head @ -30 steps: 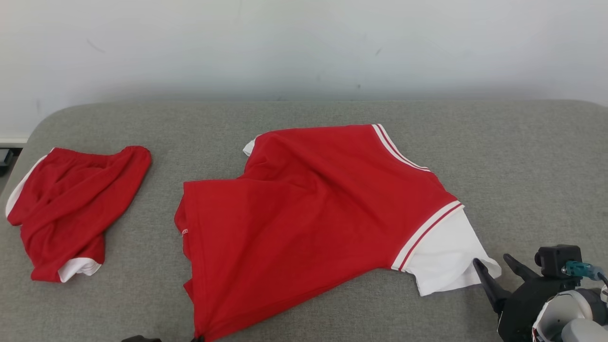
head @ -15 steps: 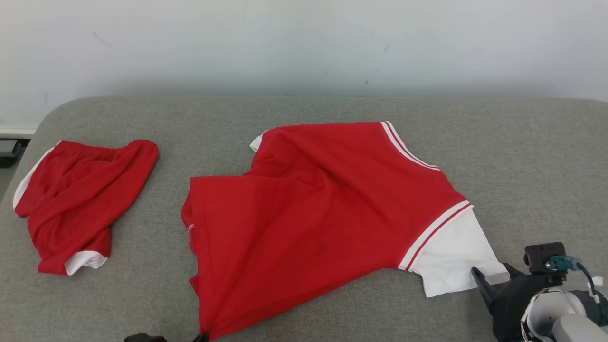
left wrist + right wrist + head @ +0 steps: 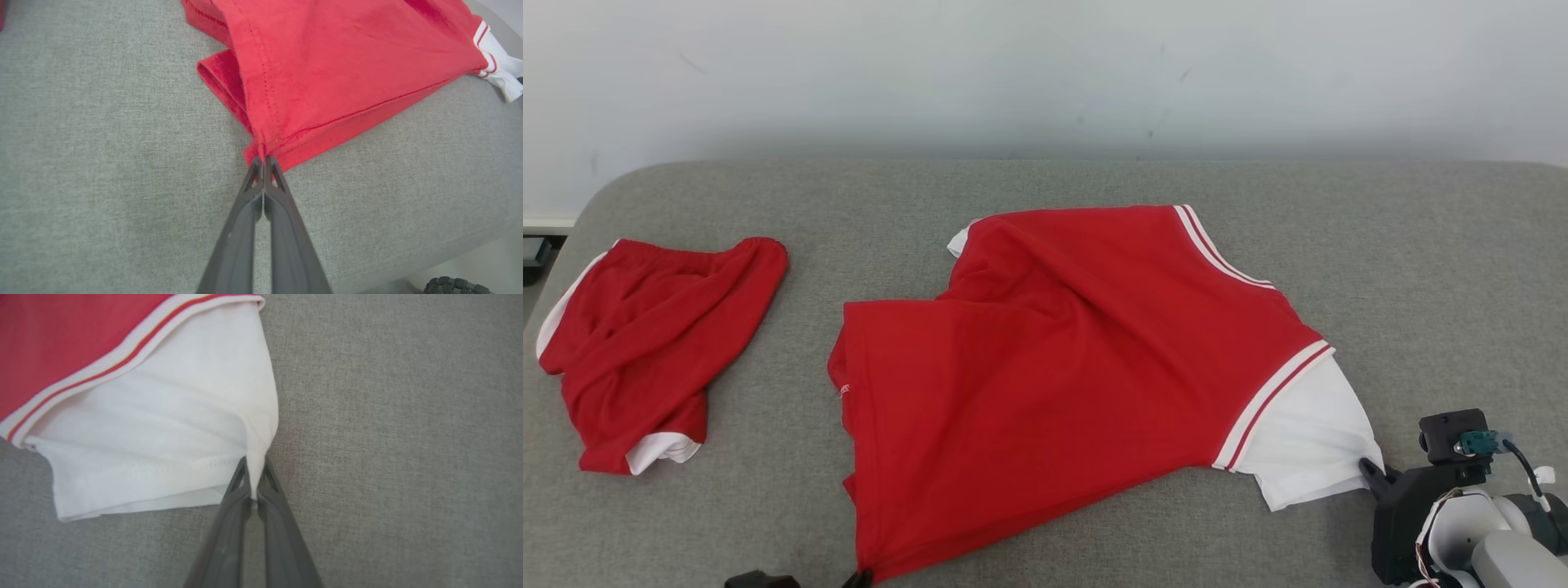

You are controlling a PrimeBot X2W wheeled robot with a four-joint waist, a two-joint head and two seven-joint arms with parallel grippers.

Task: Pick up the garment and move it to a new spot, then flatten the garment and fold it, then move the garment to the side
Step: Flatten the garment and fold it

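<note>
Currently the shirt (image 3: 1062,367) lies spread on the grey cushion (image 3: 1421,269), centre to right. The left gripper (image 3: 263,160) pinches its red hem corner; the right gripper (image 3: 254,463) pinches the edge of its white sleeve (image 3: 163,428). A second red garment (image 3: 645,343) lies well apart at the left.

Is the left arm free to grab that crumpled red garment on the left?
Probably not yet: its left gripper is shut on the hem of the shirt, though only bare cushion lies between.
</note>
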